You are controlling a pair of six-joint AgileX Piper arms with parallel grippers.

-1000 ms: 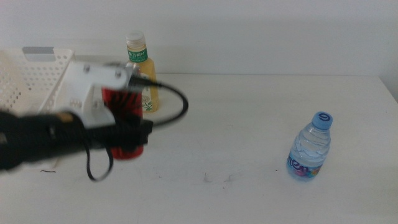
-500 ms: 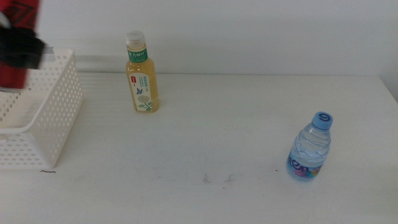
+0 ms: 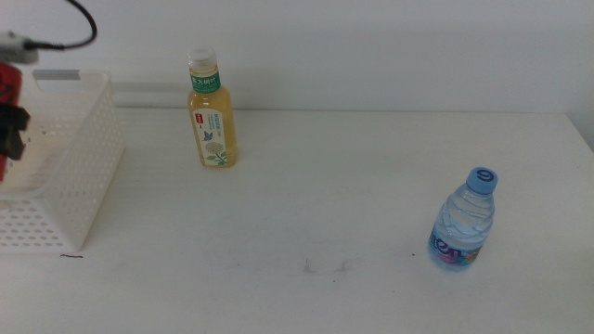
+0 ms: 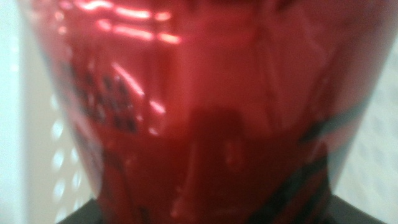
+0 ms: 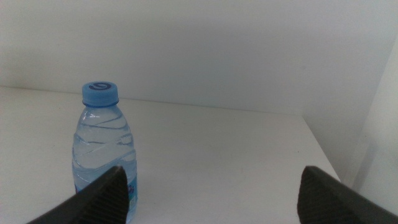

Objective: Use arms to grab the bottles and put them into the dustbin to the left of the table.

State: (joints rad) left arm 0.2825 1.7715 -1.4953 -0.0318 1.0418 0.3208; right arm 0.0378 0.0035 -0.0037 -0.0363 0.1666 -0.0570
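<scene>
Right now my left claw [image 3: 11,130] grips the red can [image 4: 199,112] over the white basket [image 3: 83,158] at the table's left edge; my right claw [image 5: 211,186] waits open beside the water bottle [image 5: 102,149].

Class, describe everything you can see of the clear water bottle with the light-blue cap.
The clear plastic water bottle stands upright on the white table, towards its right side, apart from everything else. It has a light-blue screw cap with a ring mark on top, ribbed see-through walls and a blue and pink label band near the base. Nothing touches it; the right gripper waits close by with open jaws.
</scene>
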